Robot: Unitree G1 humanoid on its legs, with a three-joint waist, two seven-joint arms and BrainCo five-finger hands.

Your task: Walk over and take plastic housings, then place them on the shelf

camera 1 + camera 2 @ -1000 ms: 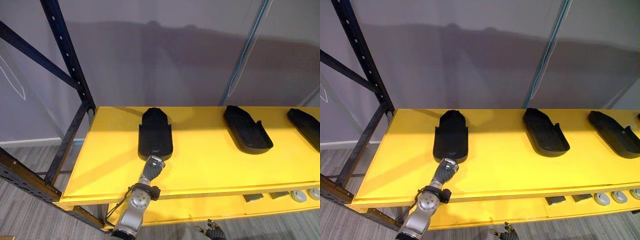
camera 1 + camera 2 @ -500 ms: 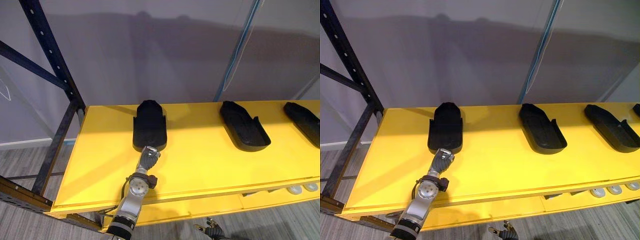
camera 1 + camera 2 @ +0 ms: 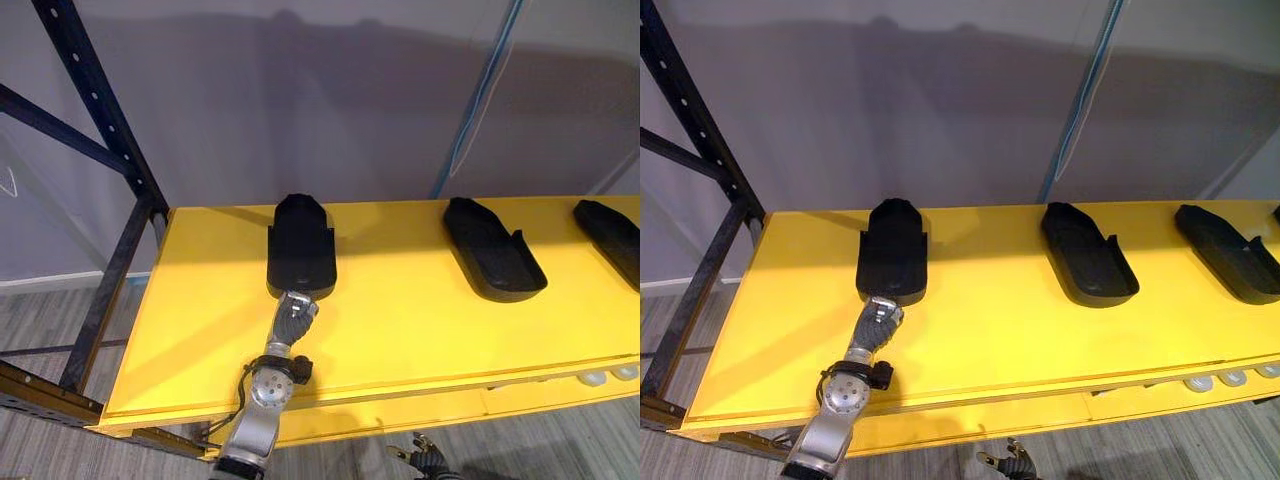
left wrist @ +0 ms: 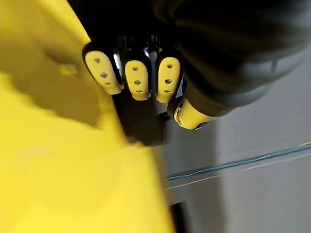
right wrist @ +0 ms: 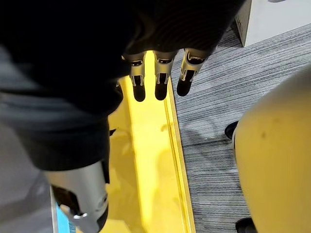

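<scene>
Three black plastic housings lie on the yellow shelf: one at the left, one in the middle and one at the right edge. My left hand rests on the shelf with its fingers curled in, at the near end of the left housing. It is closed and grips nothing. My right hand hangs low beside the shelf's front edge, fingers straight and empty.
A dark blue rack upright with a diagonal brace stands at the shelf's left end. A grey wall closes the back. A lower yellow shelf carries small round parts at the right. Grey floor lies below.
The whole view has shifted a little with the camera. My left hand stays at the near end of the left housing. The housings keep their places on the shelf.
</scene>
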